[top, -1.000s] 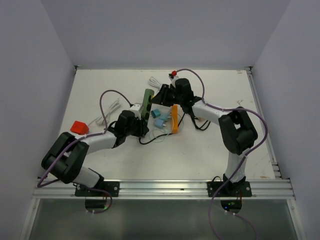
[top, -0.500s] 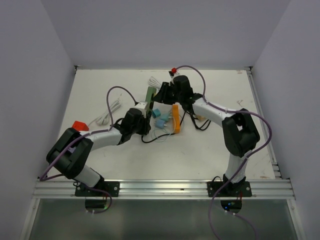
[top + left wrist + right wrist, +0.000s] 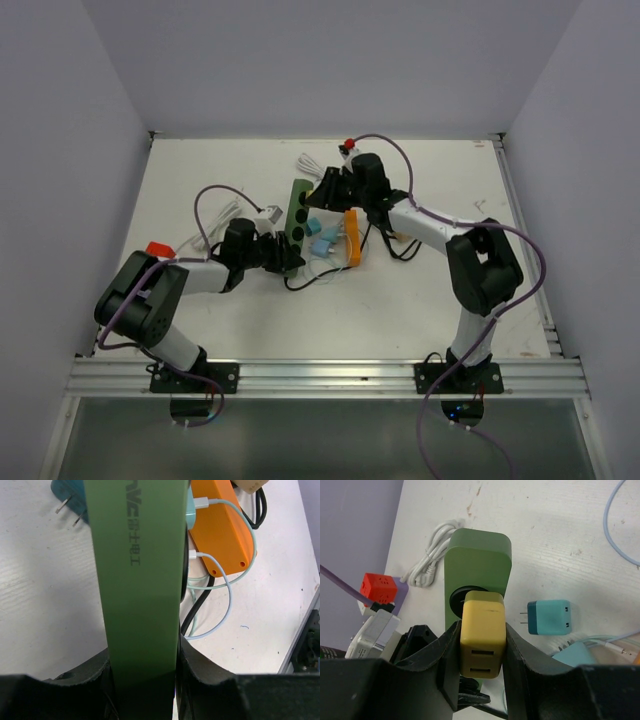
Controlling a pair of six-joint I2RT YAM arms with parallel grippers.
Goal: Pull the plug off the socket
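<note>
Arms meet at mid-table from both sides. The left arm lies low and stretched out, forearm nearly level. The left gripper (image 3: 284, 253) is clamped across the near end of the socket (image 3: 298, 212), with fingers pressed to both long sides. This dark-green strip runs near to far. The right arm reaches far and leftward with its elbow raised, and the right gripper (image 3: 481, 645) pinches the yellow plug (image 3: 481, 625) at the strip's far end; whether the pins are out cannot be told. A red cube (image 3: 157, 249) and a white cable (image 3: 215, 225) lie left of the strip. Teal adapters (image 3: 318, 230) and an orange strip (image 3: 350, 238) crowd its right side. The table (image 3: 450, 300) has open room near and right, up to its railed edge.
</note>
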